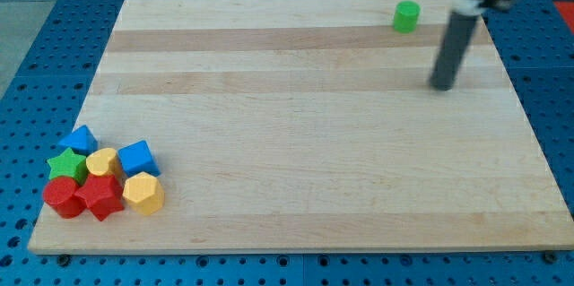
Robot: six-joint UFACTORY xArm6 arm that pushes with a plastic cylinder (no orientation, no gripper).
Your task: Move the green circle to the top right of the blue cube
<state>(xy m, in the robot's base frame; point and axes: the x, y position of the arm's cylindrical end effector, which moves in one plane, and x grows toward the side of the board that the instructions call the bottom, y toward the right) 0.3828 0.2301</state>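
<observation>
Tip (441, 86) beside green circle (406, 17)

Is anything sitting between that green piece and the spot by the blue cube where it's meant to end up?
Nothing visible. The green circle sits alone near the view's top right, my tip just to its lower right. Bare board stretches from it down to the blue cube in the bottom-left cluster, whose upper-right side is open.

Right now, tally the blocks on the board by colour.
Green: 2, circle and star
Blue: 2, and
Yellow: 2, and
Red: 2, and
Total: 8
</observation>
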